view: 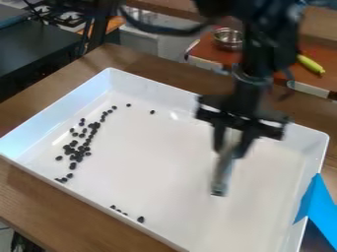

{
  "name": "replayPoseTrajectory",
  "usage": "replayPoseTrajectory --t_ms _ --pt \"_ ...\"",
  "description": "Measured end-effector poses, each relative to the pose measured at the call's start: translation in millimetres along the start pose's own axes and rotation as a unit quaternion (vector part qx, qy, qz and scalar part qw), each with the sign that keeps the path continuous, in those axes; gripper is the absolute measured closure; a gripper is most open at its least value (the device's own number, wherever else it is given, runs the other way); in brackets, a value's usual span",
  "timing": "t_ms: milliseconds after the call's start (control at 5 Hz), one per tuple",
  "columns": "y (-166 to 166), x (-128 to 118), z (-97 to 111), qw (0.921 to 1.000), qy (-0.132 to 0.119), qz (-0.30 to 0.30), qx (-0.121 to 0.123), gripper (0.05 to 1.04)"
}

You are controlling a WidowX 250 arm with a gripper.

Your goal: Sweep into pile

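Okay, from where I stand: black gripper (231, 150) hangs right of centre in the frame, two fingers clamped on a pale stick-like tool (222, 173). Tool points down over the white tray (171, 162), tip near the middle right; can't tell if it touches the floor of the tray. Can't make out what kind of end it has, either.

Black beans (78, 150) are the stuff to sweep. Most sit in a loose, slanting band at the left of the frame, thickest about halfway down. Band thins toward the upper end, and a couple of strays lie to its right, near the far wall. A few more sit at its lower end, by the near wall. Another small bunch (140, 219) is at bottom centre, well apart from the rest.

Progress, my call: partly gathered, not one pile. Left to do: draw the band's ends in, fetch the strays and bring the bottom bunch over. Tool is well off to the right of the main band, so it needs to go across first. Wooden table (39, 197) under the tray; blue thing (319, 206) at lower right.
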State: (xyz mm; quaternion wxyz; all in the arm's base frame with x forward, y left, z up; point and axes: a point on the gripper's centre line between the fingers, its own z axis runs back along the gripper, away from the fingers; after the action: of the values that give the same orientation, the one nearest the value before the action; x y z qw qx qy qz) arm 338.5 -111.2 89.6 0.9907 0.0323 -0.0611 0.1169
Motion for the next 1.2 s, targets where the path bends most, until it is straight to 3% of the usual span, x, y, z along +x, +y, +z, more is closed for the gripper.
replayPoseTrajectory --t_ms 200,400,800,1200 --pt "-31.5 7.1 -12.8 0.9999 0.009 0.007 -0.003 0.732" --pt "-46.7 10.6 -10.6 0.9997 0.014 0.007 -0.018 0.732" --pt "-49.4 19.0 -20.6 0.9997 0.016 0.013 -0.014 0.731" --pt "-35.2 42.8 -31.6 0.9993 0.011 0.034 -0.012 0.731"
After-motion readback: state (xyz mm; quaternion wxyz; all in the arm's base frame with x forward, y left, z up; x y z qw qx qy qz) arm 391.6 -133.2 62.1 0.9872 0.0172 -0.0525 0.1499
